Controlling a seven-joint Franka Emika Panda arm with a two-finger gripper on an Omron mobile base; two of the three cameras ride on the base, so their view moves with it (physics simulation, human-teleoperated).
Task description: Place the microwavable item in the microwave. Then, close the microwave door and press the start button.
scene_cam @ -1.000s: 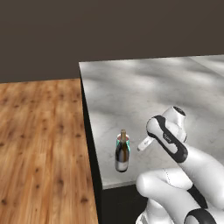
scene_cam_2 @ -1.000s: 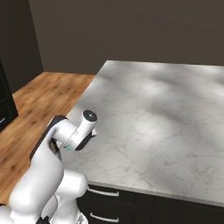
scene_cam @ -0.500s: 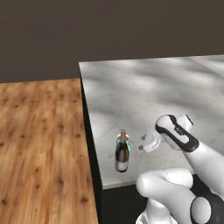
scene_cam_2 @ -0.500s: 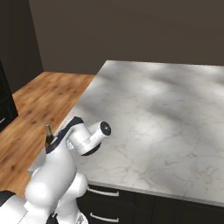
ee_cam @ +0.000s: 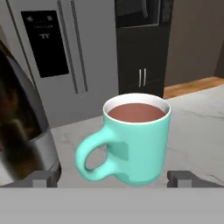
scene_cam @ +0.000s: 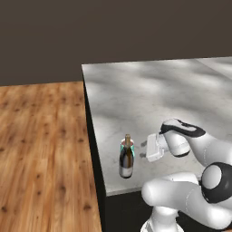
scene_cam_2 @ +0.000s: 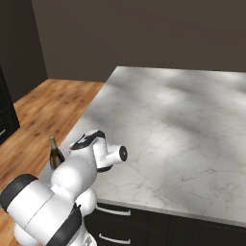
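Note:
The small teal mug [ee_cam: 138,144] with brown liquid stands upright on the marble counter, its handle turned to the left of the hand view. My gripper [ee_cam: 113,179] is open, with one fingertip [ee_cam: 43,177] at each bottom side and the mug just ahead of the gap, untouched. From the left base camera, the gripper [scene_cam: 144,150] points left at the mug's teal rim [scene_cam: 132,143], which peeks out behind the dark wine bottle [scene_cam: 126,157]. The bottle [ee_cam: 19,127] looms blurred at the left of the hand view. The microwave and its door cannot be made out for sure.
Mug and bottle stand near the counter's corner [scene_cam: 108,192], with wooden floor [scene_cam: 43,149] below. Beyond the counter are a grey fridge [ee_cam: 65,57] and dark cabinet doors with short silver handles [ee_cam: 142,78] under a black glass-fronted unit [ee_cam: 138,13]. The left base camera shows the counter's edge beside the bottle [scene_cam_2: 56,153].
The wrist has dropped and turned from a raised pose to level, so the hand now points sideways at the mug and bottle. Mug and bottle have not moved.

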